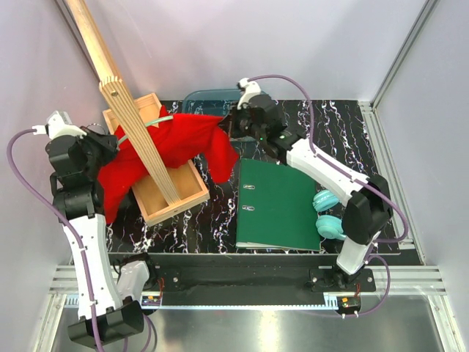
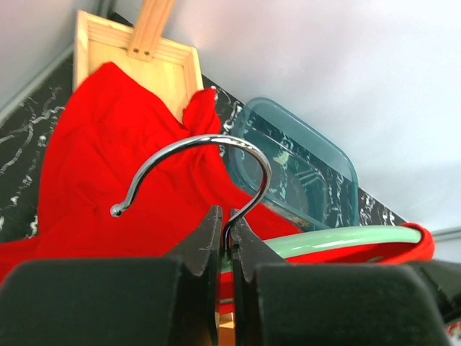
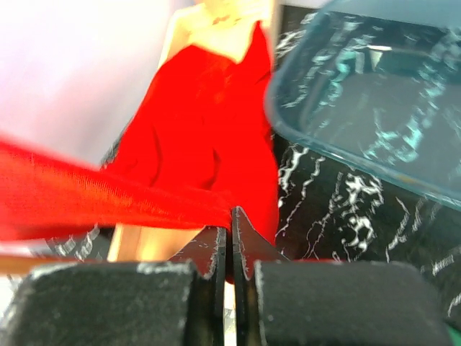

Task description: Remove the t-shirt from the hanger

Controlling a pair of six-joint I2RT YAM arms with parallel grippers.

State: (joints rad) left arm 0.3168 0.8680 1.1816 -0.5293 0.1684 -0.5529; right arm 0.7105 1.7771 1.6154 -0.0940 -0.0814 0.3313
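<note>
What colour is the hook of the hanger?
Silver metal; the hook shows best in the left wrist view.

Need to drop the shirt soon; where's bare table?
The black marbled table is bare at its far right corner, beyond the turquoise headphones. A narrow strip runs between the shallow wooden tray and dark green binder. The left is crowded: slatted plywood pole, red cloth t-shirt.

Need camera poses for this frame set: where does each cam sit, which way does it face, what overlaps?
Top external: above and behind the bases, looking down on the table; both arms whole, t-shirt between them.
Left wrist: on the left arm, looking past the left gripper, shut on the hanger hook, toward the teal tub.
Right wrist: on the right arm, looking past the right gripper, pinching t-shirt cloth.
Shared: t-shirt and teal tub show in all three.
</note>
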